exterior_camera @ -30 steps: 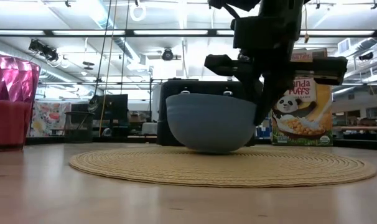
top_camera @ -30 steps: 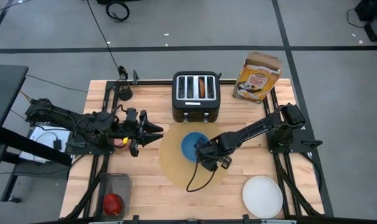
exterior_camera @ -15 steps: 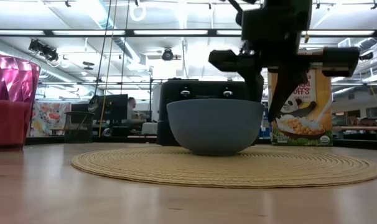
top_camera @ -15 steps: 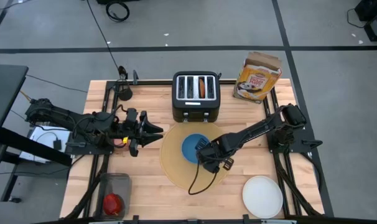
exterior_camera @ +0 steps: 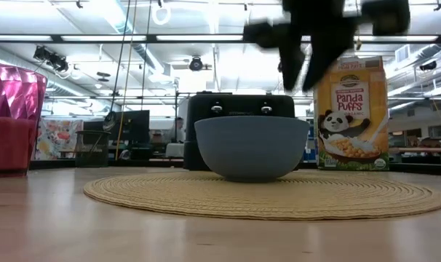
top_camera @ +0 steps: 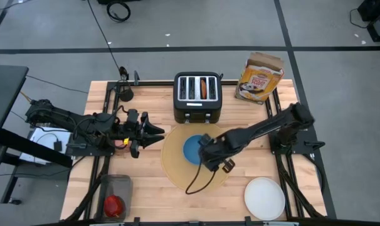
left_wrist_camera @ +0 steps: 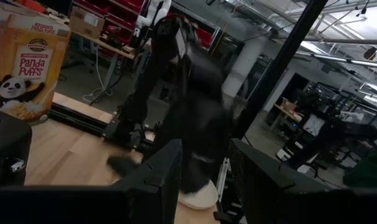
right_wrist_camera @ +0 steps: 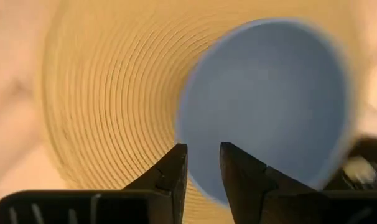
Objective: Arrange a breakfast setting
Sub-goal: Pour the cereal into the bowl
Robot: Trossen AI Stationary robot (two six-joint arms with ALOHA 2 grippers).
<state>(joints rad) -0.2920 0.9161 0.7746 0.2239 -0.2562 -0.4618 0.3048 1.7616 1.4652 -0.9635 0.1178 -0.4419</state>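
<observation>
The bowl sits upright on the placemat, toward the mat's 12 o'clock side, in front of the toaster. In the low view the bowl rests flat on the woven mat, with nothing touching it.

The right gripper hangs just above the bowl's 3 o'clock rim. Its fingers stand slightly parted with only a narrow gap, gripping nothing; the blue bowl lies below them, released.

The left gripper waits at the mat's 9 o'clock, off the mat and above the table. Its fingers are apart with nothing between them.

The plate lies at the table's 5 o'clock corner, well apart from the mat. The apple sits in a container at 7 o'clock. A cereal box stands at 1 o'clock, beside the toaster. The pink cup shows at the low view's 9 o'clock edge.
</observation>
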